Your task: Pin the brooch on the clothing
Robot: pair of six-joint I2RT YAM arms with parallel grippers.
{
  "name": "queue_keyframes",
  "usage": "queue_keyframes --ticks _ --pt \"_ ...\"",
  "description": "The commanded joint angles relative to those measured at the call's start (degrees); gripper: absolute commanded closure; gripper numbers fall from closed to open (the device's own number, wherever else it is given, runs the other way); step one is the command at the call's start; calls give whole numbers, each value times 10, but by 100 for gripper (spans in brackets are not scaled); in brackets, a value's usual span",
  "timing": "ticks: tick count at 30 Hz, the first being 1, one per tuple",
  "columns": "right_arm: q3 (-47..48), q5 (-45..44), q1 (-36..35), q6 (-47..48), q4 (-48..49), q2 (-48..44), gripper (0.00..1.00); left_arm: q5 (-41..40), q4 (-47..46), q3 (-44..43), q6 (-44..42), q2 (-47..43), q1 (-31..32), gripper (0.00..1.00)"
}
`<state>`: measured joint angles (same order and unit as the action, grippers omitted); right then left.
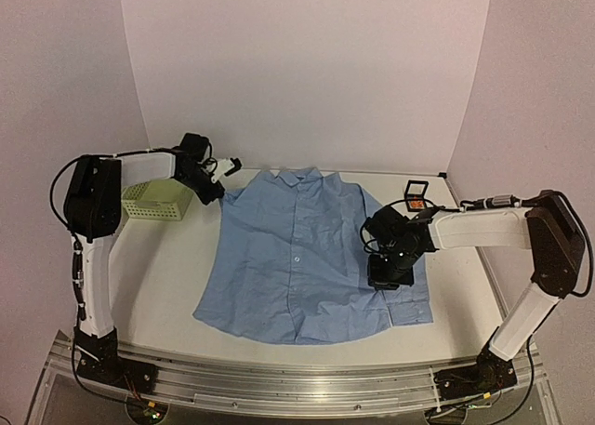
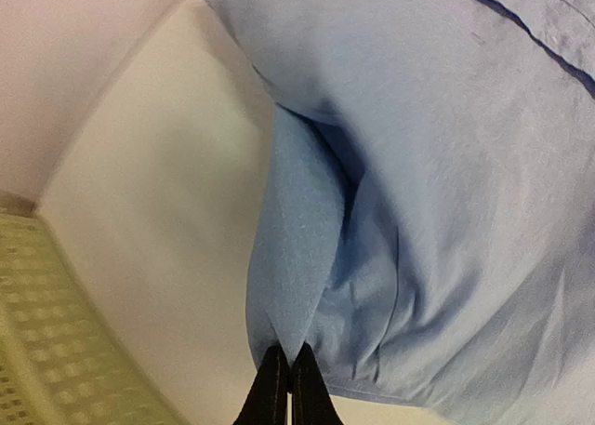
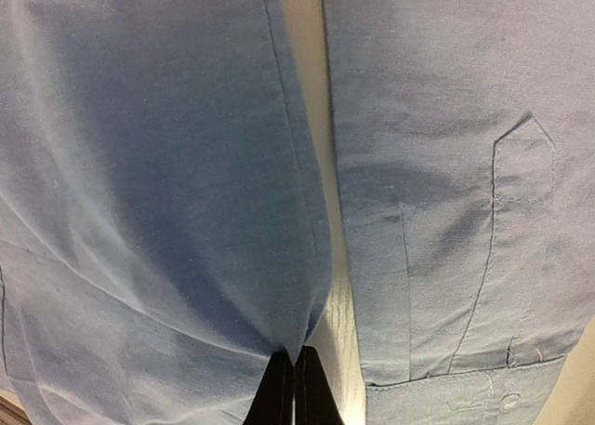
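My left hand (image 2: 286, 374) pinches a fold of the shirt (image 1: 297, 258). My right hand (image 3: 295, 377) is clamped on its edge. The brooch (image 1: 418, 203) lies at the black frame (image 1: 417, 187) on the tabletop (image 1: 167, 276), near the shirt.

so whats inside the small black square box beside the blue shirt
A tiny orange-yellow brooch lies in the small black square box. Its underside and the box floor beneath it are covered, and the view is too small for finer detail.

the left pincer (image 2: 288, 352) is clamped tight on a fold of the light blue shirt (image 2: 446, 192), and the cloth stands up in a ridge from its tips. the pale green basket (image 2: 56, 351) sits lower left on the white bench (image 2: 167, 211).
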<state>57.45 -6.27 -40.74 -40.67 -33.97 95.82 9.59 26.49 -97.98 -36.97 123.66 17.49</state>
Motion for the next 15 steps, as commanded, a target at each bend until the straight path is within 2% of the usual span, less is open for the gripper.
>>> queue_keyframes --ticks 1,8,11,15 --pt "3 -8 4 15 -19 -15 100 -104 -42 -38 -46 -111 -11 100" --pt "-11 -7 7 17 -22 -25 100 -158 -6 -37 -78 -162 -9 100" --pt "-5 8 7 25 -19 -22 100 -143 18 -13 -77 -188 10 100" --pt "17 16 8 39 -22 -14 100 -107 43 16 -56 -195 70 100"
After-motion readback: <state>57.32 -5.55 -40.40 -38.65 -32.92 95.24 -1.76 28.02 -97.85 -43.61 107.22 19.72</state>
